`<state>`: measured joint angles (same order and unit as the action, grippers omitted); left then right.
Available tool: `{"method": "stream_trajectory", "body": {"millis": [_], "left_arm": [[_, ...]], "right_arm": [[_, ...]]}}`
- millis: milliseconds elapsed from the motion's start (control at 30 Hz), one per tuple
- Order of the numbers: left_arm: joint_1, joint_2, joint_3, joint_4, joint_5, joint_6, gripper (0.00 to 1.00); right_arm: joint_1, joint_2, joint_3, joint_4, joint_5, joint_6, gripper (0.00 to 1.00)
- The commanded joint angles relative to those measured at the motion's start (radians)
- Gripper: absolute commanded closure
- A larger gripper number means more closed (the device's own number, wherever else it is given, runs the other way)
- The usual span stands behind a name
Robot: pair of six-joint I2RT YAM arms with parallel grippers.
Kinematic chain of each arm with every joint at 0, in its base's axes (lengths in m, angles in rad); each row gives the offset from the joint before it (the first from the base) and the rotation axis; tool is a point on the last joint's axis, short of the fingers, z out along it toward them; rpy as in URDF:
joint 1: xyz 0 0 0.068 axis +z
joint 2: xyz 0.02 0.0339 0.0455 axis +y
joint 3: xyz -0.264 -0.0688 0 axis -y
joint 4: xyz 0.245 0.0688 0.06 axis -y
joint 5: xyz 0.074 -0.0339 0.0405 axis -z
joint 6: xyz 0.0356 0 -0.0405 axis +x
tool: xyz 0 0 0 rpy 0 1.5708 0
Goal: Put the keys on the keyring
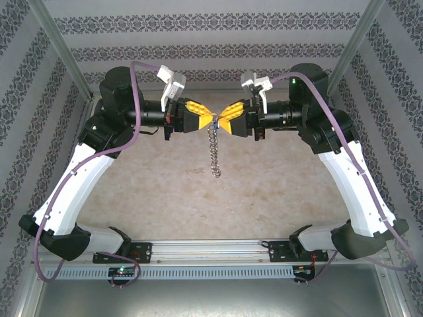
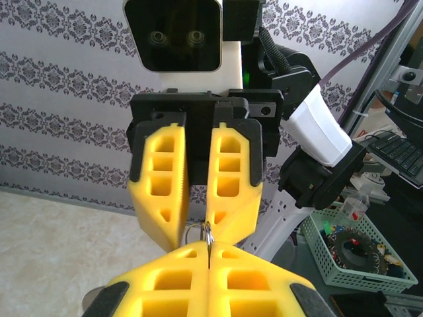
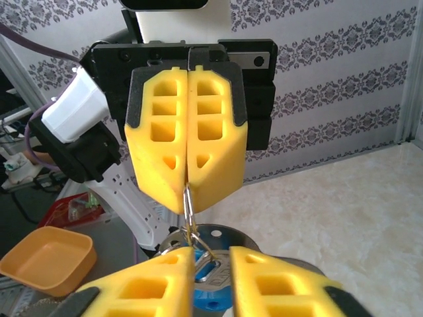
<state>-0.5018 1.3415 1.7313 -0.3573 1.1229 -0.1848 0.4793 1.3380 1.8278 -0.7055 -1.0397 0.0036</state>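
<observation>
**Key meets ring in the air**

The two grippers meet tip to tip above the table (image 1: 165, 191). The left gripper (image 3: 188, 200) is squeezed tight, and it pinches the thin wire of the keyring (image 3: 188, 212). The right gripper (image 2: 200, 234) has its fingers a small gap apart. The blue head of the key (image 3: 209, 302) shows through that gap and is not pinched there.

This looks like the threading step, where the key has to slide onto the wire. The key and the ring are touching or just about touching. Whether the key is already on the wire is too small to tell.

The next move likely needs a tiny, slow push or twist from the right gripper. The left one has to hold the ring very still.

The ring stands on its thin edge, and its long way runs from one gripper to the other. Its chain (image 1: 213, 152) hangs straight down. The key hangs down below the fingertips.
</observation>
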Motion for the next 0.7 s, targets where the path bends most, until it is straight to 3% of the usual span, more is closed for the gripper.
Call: {"method": "stream_trajectory", "body": {"millis": [0,133,667], "left_arm": [[0.011,-0.007,0.002,0.064,0.025,-0.008,1.0],[0.011,-0.003,0.005,0.071,0.02,-0.009,1.0],[0.011,0.0,0.016,0.119,0.031,-0.038,1.0]], "right_arm": [[-0.013,0.001,0.013,0.019,-0.04,-0.002,0.87],[-0.016,0.006,0.013,0.014,-0.059,-0.009,1.0],[-0.016,0.067,0.041,-0.012,-0.115,0.008,1.0]]}}
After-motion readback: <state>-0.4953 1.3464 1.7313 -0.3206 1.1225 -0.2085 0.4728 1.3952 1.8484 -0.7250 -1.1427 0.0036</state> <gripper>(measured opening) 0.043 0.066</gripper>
